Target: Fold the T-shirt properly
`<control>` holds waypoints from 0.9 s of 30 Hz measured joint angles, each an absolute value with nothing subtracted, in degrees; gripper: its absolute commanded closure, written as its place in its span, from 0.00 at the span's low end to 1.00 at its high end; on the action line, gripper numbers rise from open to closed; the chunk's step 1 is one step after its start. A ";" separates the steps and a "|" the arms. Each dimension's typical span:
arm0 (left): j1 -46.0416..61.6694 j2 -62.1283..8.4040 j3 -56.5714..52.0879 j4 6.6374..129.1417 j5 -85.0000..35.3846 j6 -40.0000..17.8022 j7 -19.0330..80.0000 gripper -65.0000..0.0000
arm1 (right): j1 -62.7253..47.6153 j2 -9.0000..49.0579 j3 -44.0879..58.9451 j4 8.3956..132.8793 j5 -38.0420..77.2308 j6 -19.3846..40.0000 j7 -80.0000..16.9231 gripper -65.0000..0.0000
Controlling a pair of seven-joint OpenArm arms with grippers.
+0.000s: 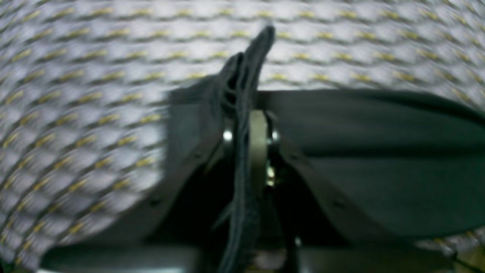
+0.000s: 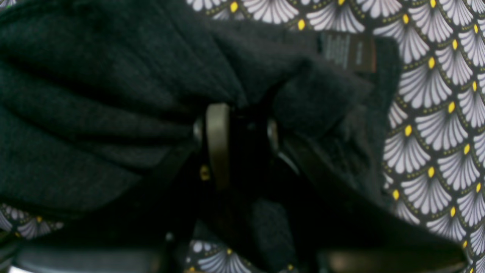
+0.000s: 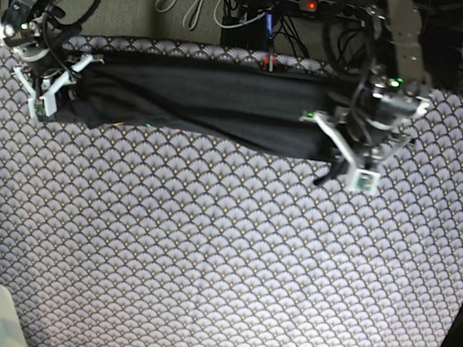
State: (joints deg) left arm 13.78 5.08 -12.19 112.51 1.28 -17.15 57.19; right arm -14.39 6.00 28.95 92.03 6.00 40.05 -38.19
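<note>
Two grippers, both clamped on cloth, one at each end of the T-shirt [image 3: 198, 103]. Stretched as a long dark band across the far part of the scallop-print cloth [image 3: 222, 256], near the back edge of the table. Left gripper [image 1: 250, 110] pinching a thin bunched edge of dark fabric between its pads, a point of it poking up past the fingertips; motion blur over that whole wrist view, so apparently mid-travel. Right gripper [image 2: 242, 125] buried in a thick wad of the black knit, pressed together on it as far as can be made out, with a sewn label [image 2: 346, 51] lying just beside.

Judged as the middle of a lengthwise fold: garment already narrowed to a strip, held slack between both ends, not yet brought end to end. Next move likely calls for carrying one end over toward the other while keeping the strip flat and even, then letting go only once edges line up. Risk of the bunched grip at the right gripper dragging extra layers and leaving a lump.

Looks of the shirt: charcoal-black, soft and slightly fuzzy up close, rumpled into deep folds near the right gripper, smoother along the middle of the band, sagging lower at the left gripper's end. No logo visible from any view
</note>
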 measured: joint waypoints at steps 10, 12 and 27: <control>13.61 8.54 4.43 112.51 9.80 -16.95 57.21 0.99 | -14.33 6.02 28.95 92.03 5.98 40.05 -38.30 0.84; 13.63 8.56 7.14 112.51 10.81 -17.04 57.23 0.99 | -14.31 6.02 28.95 92.03 5.96 40.05 -38.33 0.84; 13.28 8.45 17.28 109.40 11.35 -10.59 56.55 0.99 | -14.31 6.63 28.71 92.03 6.02 40.07 -38.35 0.84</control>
